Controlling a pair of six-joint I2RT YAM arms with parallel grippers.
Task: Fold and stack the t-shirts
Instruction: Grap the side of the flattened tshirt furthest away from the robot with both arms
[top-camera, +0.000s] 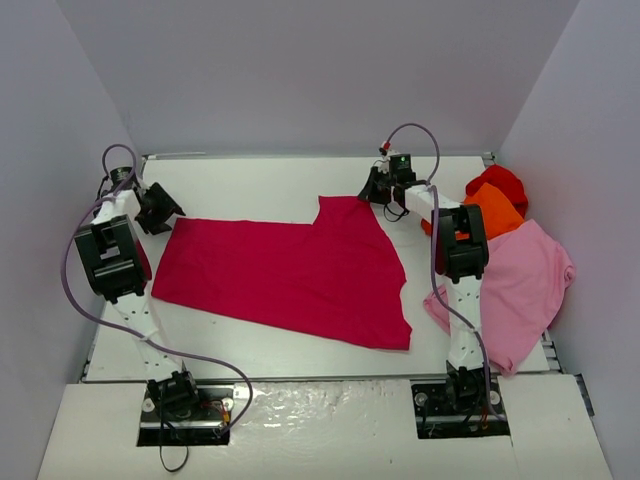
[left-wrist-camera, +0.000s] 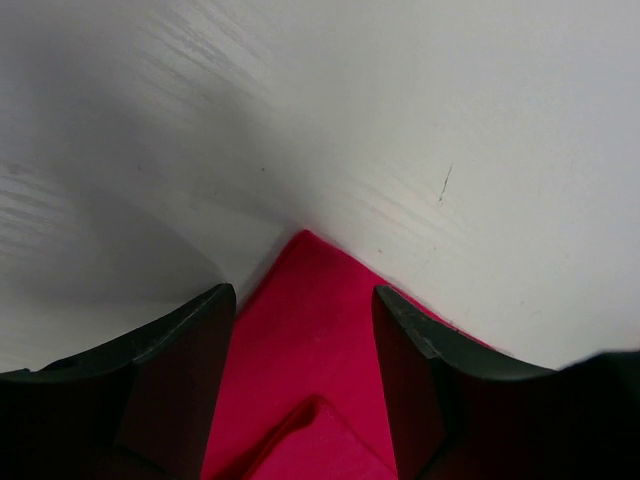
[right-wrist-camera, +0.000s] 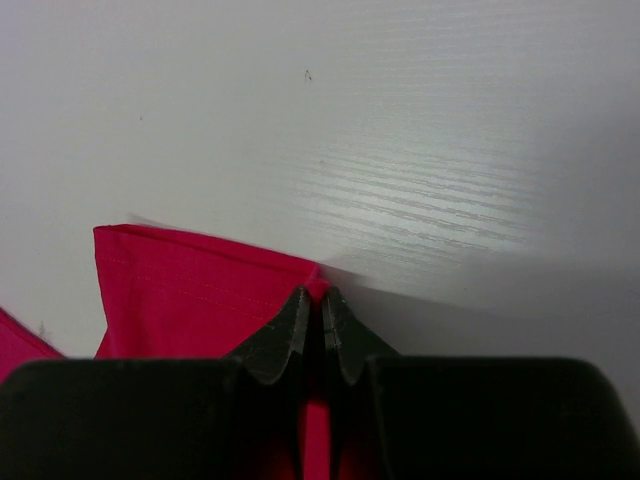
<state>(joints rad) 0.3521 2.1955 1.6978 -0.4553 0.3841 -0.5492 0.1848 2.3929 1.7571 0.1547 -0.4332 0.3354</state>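
A crimson-magenta t-shirt (top-camera: 290, 270) lies spread flat across the middle of the table. My left gripper (top-camera: 165, 212) hovers at its far left corner, jaws apart, and that corner (left-wrist-camera: 300, 330) lies loose on the table between the fingers (left-wrist-camera: 195, 370). At the shirt's far right corner my right gripper (top-camera: 378, 190) is shut on a pinch of the crimson-magenta cloth (right-wrist-camera: 200, 295), with the hem showing at the fingertips. An orange t-shirt (top-camera: 492, 208), a red t-shirt (top-camera: 500, 182) and a light pink t-shirt (top-camera: 525, 285) lie heaped at the right.
White walls close in the table on the left, back and right. The heap of shirts reaches the table's right edge. Bare white tabletop (top-camera: 250, 185) lies behind the spread shirt and in front of it.
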